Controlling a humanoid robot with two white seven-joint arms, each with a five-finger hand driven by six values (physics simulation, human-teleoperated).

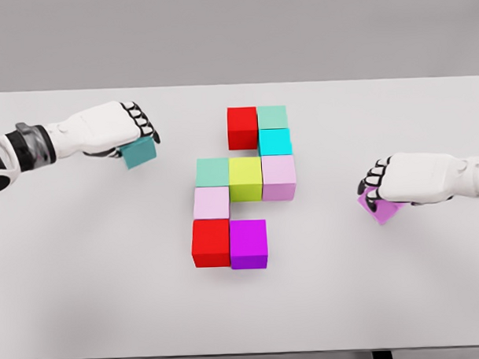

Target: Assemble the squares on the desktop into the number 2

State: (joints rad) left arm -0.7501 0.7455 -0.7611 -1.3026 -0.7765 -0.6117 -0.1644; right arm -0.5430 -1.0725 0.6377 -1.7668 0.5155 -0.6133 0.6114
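Note:
Several coloured cubes sit joined in the middle of the white table: a red cube and a mint cube on top, a cyan cube below, then a green cube, a yellow-green cube and a pink cube. Under these lie a pale pink cube, a second red cube and a magenta cube. My left hand is shut on a teal cube at the left. My right hand is shut on a violet cube at the right.
The table's far edge runs along the top and its front edge along the bottom. Both forearms come in low over the tabletop from the sides.

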